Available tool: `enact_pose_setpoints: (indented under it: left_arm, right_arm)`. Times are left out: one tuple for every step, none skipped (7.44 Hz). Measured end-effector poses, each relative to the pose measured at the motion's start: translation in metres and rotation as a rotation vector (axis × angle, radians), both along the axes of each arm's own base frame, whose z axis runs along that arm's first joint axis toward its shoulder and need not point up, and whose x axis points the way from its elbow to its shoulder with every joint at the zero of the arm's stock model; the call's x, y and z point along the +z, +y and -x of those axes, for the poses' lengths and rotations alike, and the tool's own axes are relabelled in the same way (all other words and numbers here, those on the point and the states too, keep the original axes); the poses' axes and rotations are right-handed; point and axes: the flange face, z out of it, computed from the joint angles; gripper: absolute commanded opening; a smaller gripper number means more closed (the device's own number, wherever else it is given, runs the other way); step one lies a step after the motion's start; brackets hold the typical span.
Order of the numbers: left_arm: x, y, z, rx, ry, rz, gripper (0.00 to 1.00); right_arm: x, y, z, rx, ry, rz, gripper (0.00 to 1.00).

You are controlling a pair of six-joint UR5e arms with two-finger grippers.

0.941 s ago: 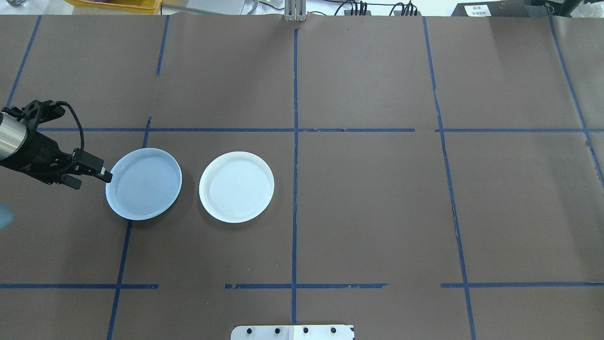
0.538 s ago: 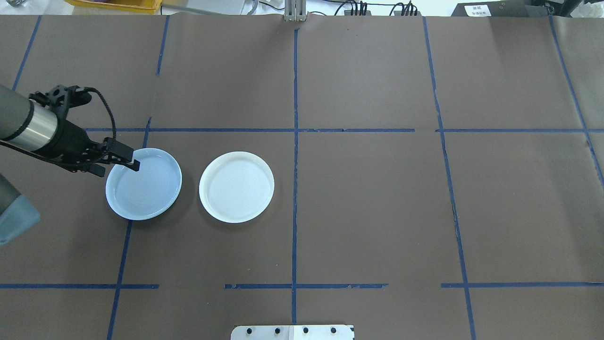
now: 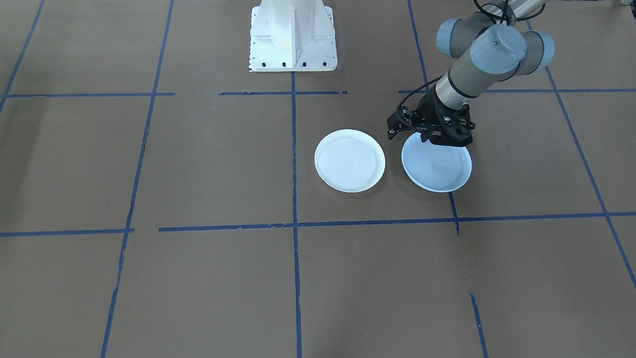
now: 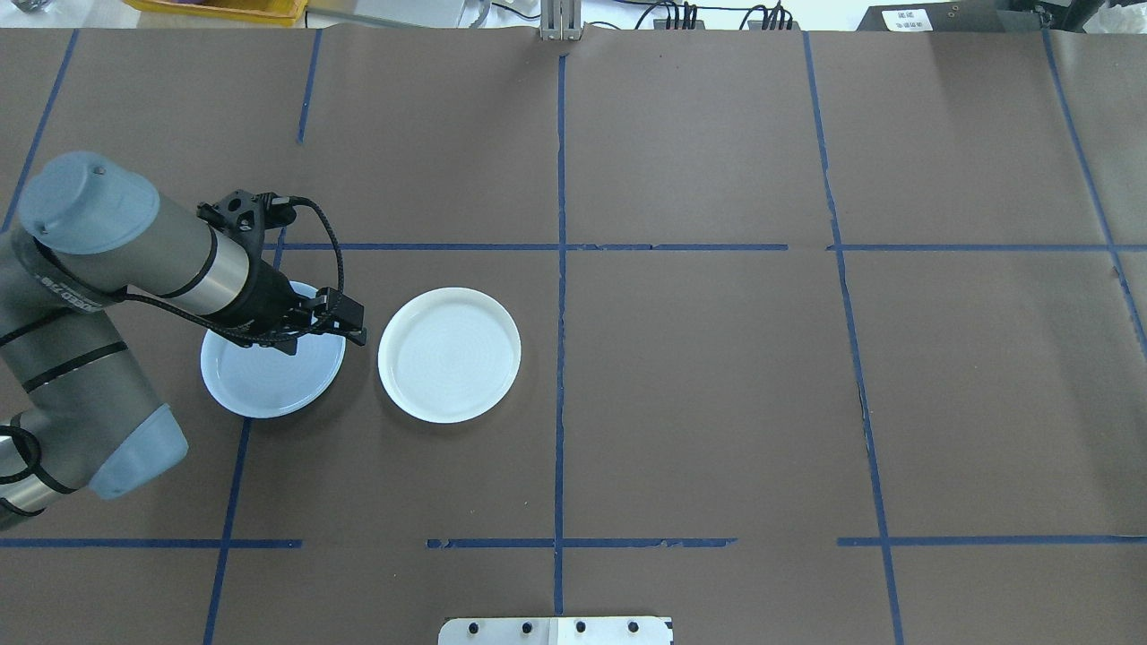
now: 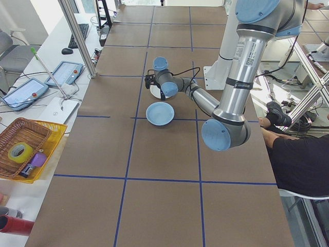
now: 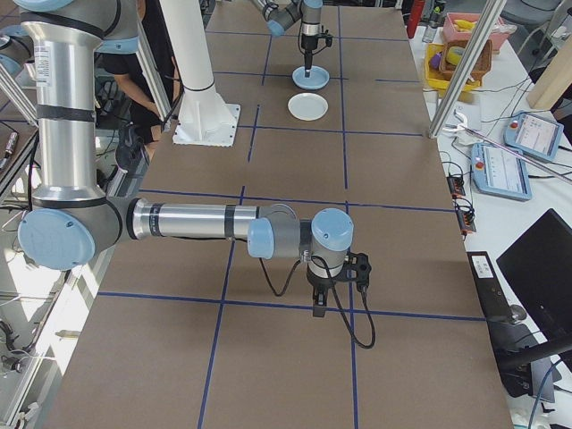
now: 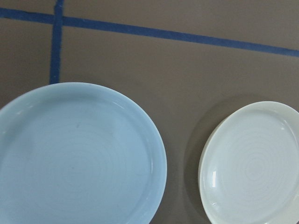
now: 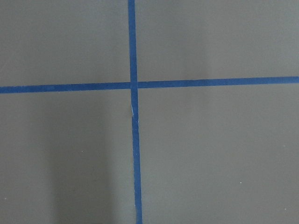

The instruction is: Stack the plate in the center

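A pale blue plate (image 4: pixel 269 376) lies on the table's left part, also in the front view (image 3: pixel 437 169) and the left wrist view (image 7: pixel 74 158). A white plate (image 4: pixel 449 354) lies just to its right, a small gap between them (image 3: pixel 350 160) (image 7: pixel 254 163). My left gripper (image 4: pixel 324 343) hangs open over the blue plate's right rim, pointing down, holding nothing (image 3: pixel 410 139). My right gripper (image 6: pixel 315 308) shows only in the right side view, far from both plates, above a blue tape cross; whether it is open or shut I cannot tell.
Brown paper with blue tape lines (image 4: pixel 560 358) covers the table. The robot's white base (image 3: pixel 293 35) stands at the near edge. A basket (image 5: pixel 23 144) with tape rolls and tablets (image 5: pixel 64 72) sit off the far side. A seated person (image 5: pixel 300 159) is beside the table.
My left arm has swept to the right, from beside the blue plate's left rim to above its right rim. Both plates have stayed in place.
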Motion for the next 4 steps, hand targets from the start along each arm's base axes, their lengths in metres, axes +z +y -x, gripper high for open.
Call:
enact_pose_setpoints:
  left_arm:
    - [-0.002, 0.001, -0.019, 0.007, -0.007, 0.006, 0.82]
    - [-0.002, 0.003, -0.036, 0.016, -0.016, 0.009, 0.74]
    - [0.000, 0.005, -0.048, 0.025, -0.024, 0.012, 0.68]
    - [0.003, 0.005, -0.056, 0.031, -0.029, 0.015, 0.63]
  right_arm:
    - [0.000, 0.000, 0.000, 0.000, 0.000, 0.000, 1.00]
    - [0.000, 0.000, 0.000, 0.000, -0.001, 0.000, 1.00]
    - [0.000, 0.000, 0.000, 0.000, -0.001, 0.000, 1.00]
    - [0.000, 0.000, 0.000, 0.000, -0.001, 0.000, 1.00]
